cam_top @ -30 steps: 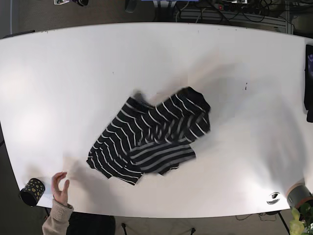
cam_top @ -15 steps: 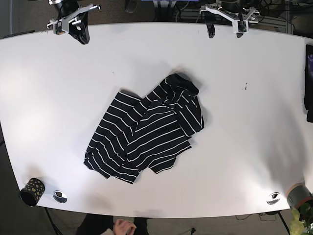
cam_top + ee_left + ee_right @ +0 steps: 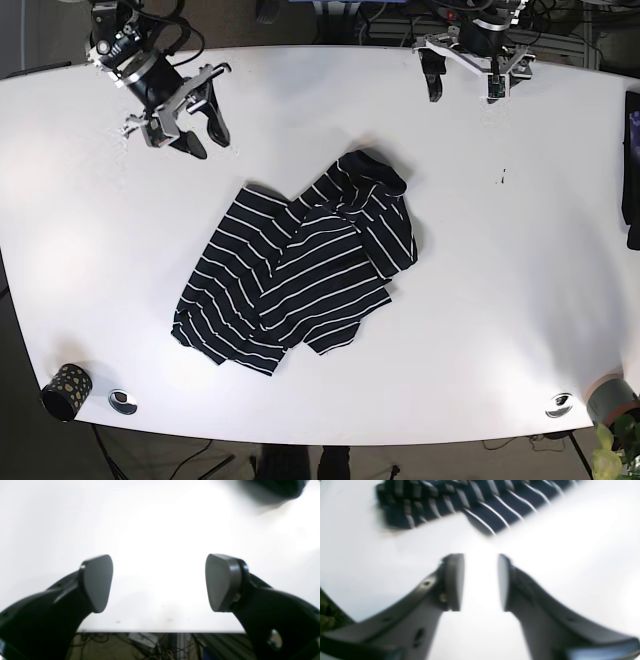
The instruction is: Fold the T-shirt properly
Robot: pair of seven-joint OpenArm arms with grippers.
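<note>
1. the base view shows the whole white table (image 3: 90,250) from above. at its far left bottom corner sits a small dark cup (image 3: 66,391) with dots, and a silver disc (image 3: 123,401) lies just beside it.
2. the right gripper (image 3: 201,137) is over the top left part of the table. its fingers are spread a little and hold nothing.
3. the shirt (image 3: 300,270) lies in the middle of the table, crumpled, black with thin white stripes. it is apart from both grippers.
4. the left gripper (image 3: 461,92) is near the top edge, right of the middle. its fingers are spread wide and hold nothing.
5. another silver disc (image 3: 559,404) lies near the bottom right corner.
6. the right wrist view shows the fingers (image 3: 455,580) close up with bare table between them, and an edge of the shirt (image 3: 470,507) ahead. it is blurry.
7. the left wrist view shows two wide-apart pads (image 3: 97,582) over the table edge (image 3: 160,631), with cables under it. a dark blur at the top right is too fuzzy to name.
8. half a second ago the right gripper was at the table's top edge. it has moved closer to the shirt. the left gripper has barely moved. the shirt lies the same.
</note>
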